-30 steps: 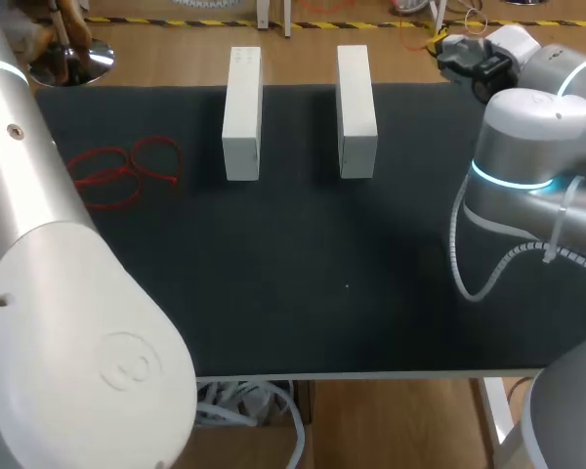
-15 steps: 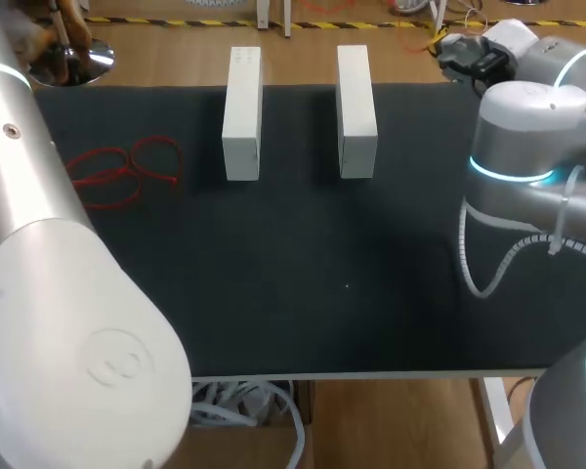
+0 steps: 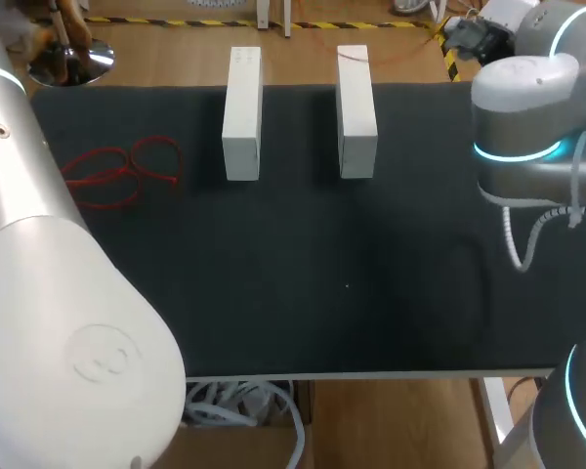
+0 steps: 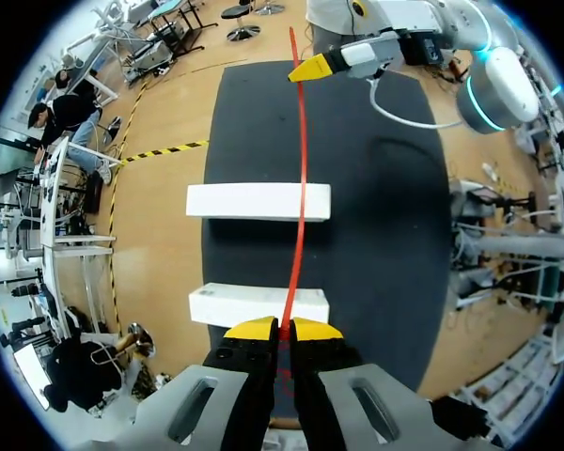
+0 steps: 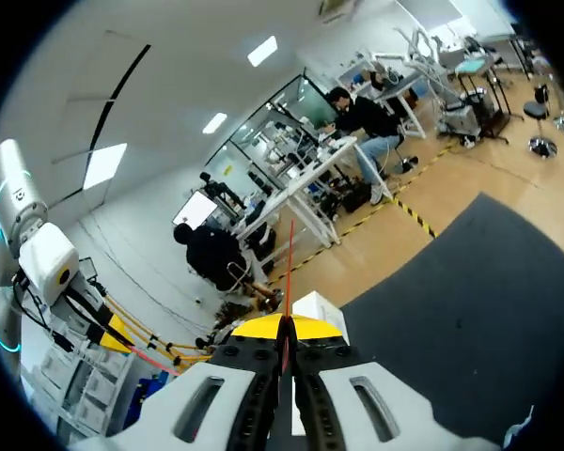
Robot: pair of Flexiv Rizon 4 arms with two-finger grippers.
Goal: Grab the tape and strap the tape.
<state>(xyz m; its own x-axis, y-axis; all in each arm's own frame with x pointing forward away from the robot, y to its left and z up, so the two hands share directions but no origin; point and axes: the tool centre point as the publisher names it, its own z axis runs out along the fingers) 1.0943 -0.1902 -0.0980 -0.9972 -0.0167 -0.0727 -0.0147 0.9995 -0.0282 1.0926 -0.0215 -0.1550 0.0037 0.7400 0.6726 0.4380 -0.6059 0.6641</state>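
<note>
At the head view's left I see red loops (image 3: pixel 122 171) lying on the mat (image 3: pixel 322 283), then the left block (image 3: pixel 242 112) and right block (image 3: pixel 355 107) side by side at upper middle, apart from each other. My left gripper (image 4: pixel 280 326) pinches one end of the tape (image 4: pixel 298 188), which runs straight ahead across both blocks. My right gripper (image 5: pixel 286 324) has its fingers closed on the other end.

Bright, even overhead light; soft shadows beside white blocks (image 3: pixel 242 117)
</note>
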